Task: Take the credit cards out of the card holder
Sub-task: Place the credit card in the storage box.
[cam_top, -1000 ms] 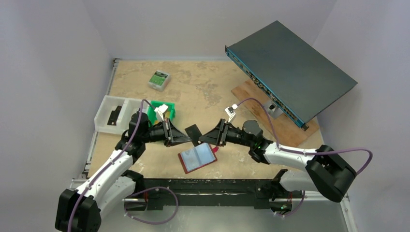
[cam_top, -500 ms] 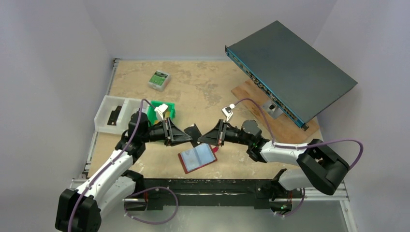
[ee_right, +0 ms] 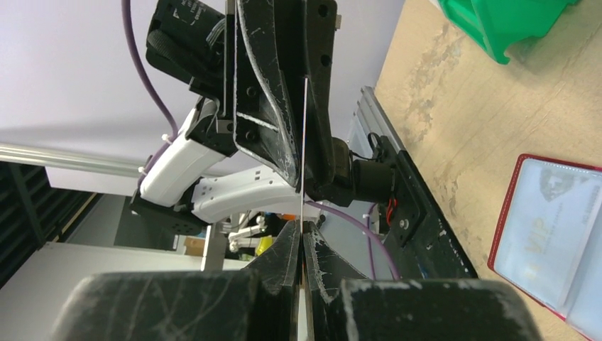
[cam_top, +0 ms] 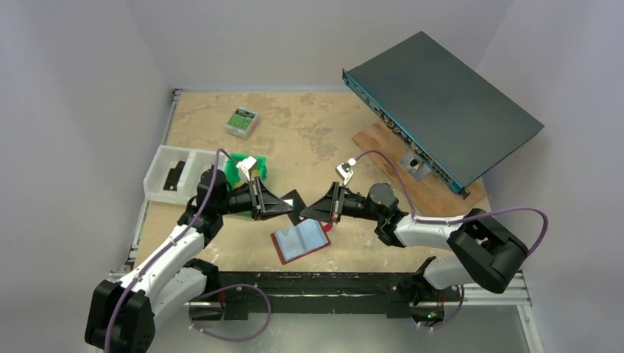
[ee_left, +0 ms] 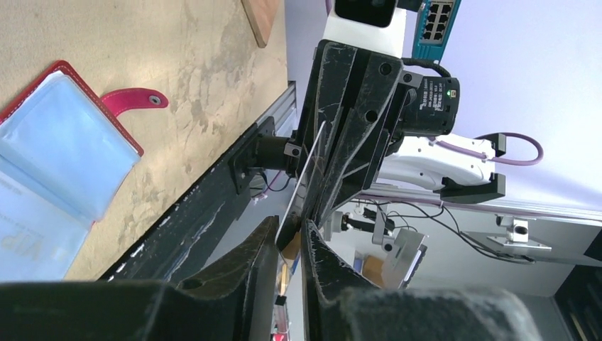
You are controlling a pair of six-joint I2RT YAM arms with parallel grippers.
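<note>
The red card holder [cam_top: 302, 240] lies open on the table below both grippers, its pale blue pockets up and its snap tab [ee_left: 135, 99] to the side. A card printed "VIP" [ee_right: 550, 241] sits in one pocket. A dark credit card [cam_top: 296, 204] hangs edge-on in the air between the two grippers. My right gripper [cam_top: 305, 210] is shut on one end of it; in the right wrist view the thin card [ee_right: 304, 142] runs straight out from the pinched tips [ee_right: 302, 226]. My left gripper [ee_left: 289, 224] stands slightly open around the other end [ee_left: 305, 177], with a gap beside the card.
A green bin [cam_top: 246, 173] and a clear tray [cam_top: 171, 170] holding a black part stand behind the left arm. A green-and-white box [cam_top: 242, 121] lies farther back. A network switch [cam_top: 441, 103] leans on a wooden board [cam_top: 434, 187] at the right. The black rail [cam_top: 324, 283] lines the near edge.
My right gripper has shut on the card. My left gripper, which was shut on it, has parted its jaws a little. My right arm has drifted slightly left.
</note>
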